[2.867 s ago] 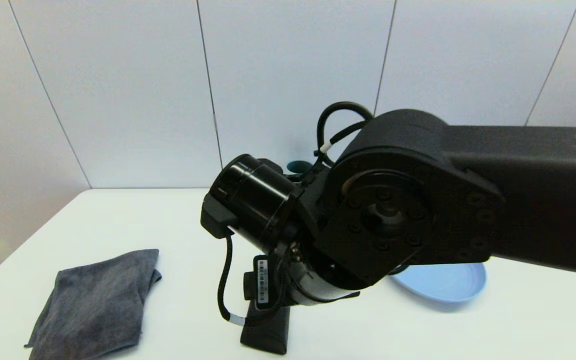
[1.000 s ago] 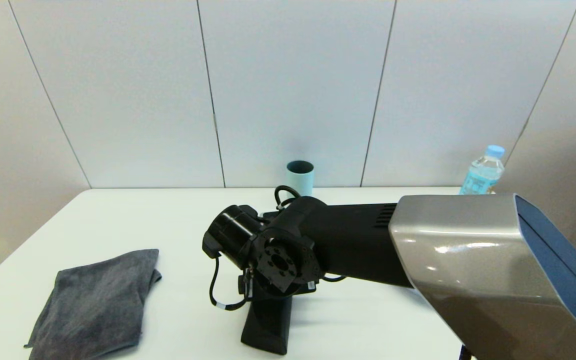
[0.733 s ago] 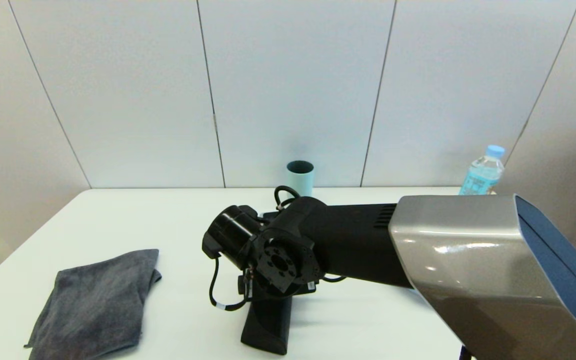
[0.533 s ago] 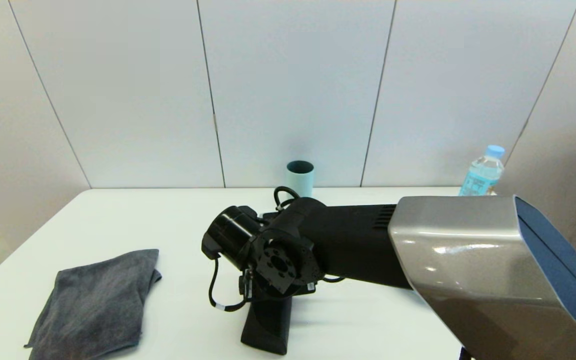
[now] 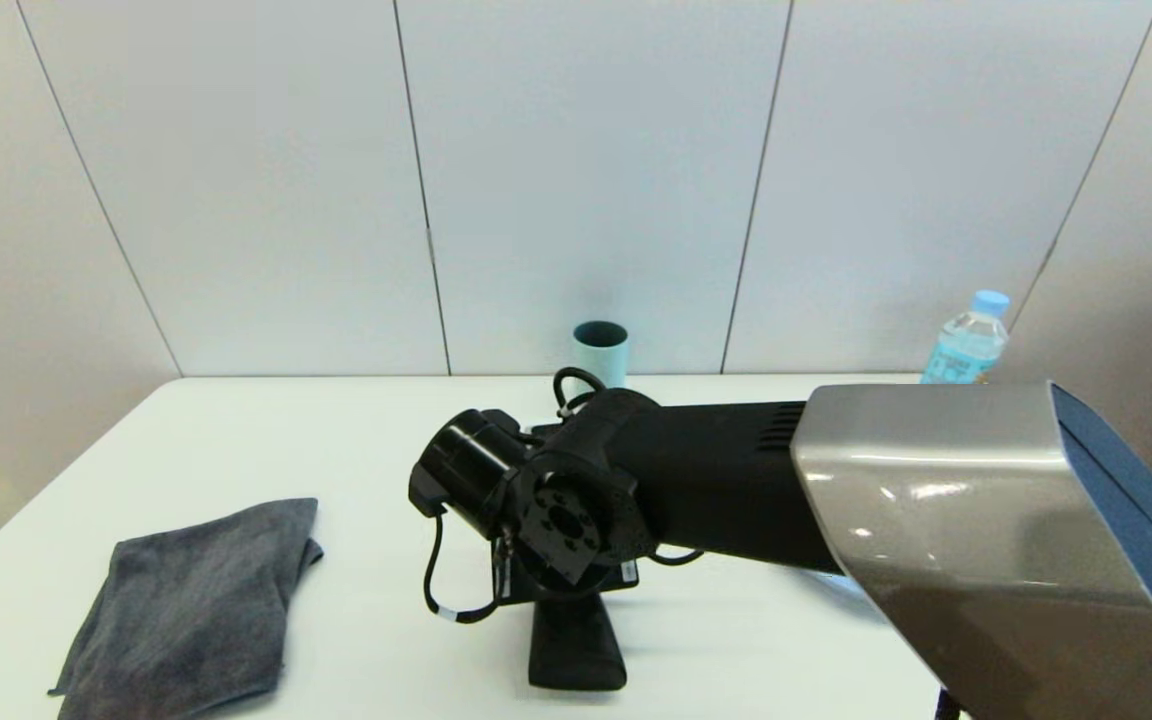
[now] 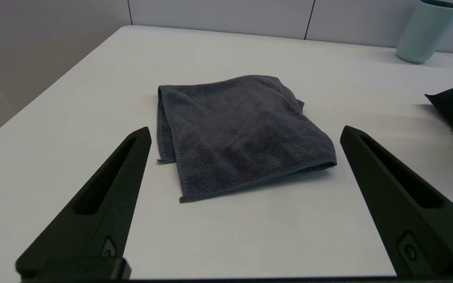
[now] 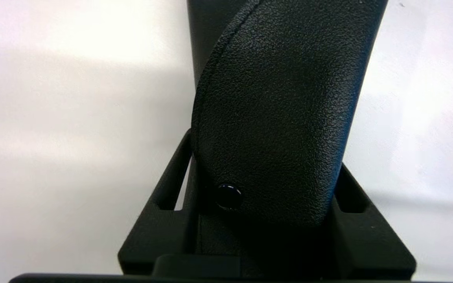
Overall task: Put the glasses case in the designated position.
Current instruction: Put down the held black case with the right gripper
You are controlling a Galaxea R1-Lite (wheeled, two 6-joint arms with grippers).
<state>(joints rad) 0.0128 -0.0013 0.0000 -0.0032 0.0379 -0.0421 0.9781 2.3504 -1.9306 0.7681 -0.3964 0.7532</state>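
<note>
The glasses case, long and matte black, lies near the table's front edge in the head view, its far end hidden under my right wrist. In the right wrist view its grained leather-like surface fills the gap between my two black fingers. My right gripper is shut on the case, one finger against each side. In the head view that gripper is mostly hidden beneath the wrist. My left gripper hovers open over the table at the left, holding nothing.
A folded dark grey cloth lies at the front left, just beyond my left fingers. A pale teal cup stands at the back by the wall. A water bottle stands at the back right. My right forearm spans the table's right half.
My right arm came down onto the case. In the last half second the wrist and the case's near end shifted a little to the right. The cloth has not moved.
</note>
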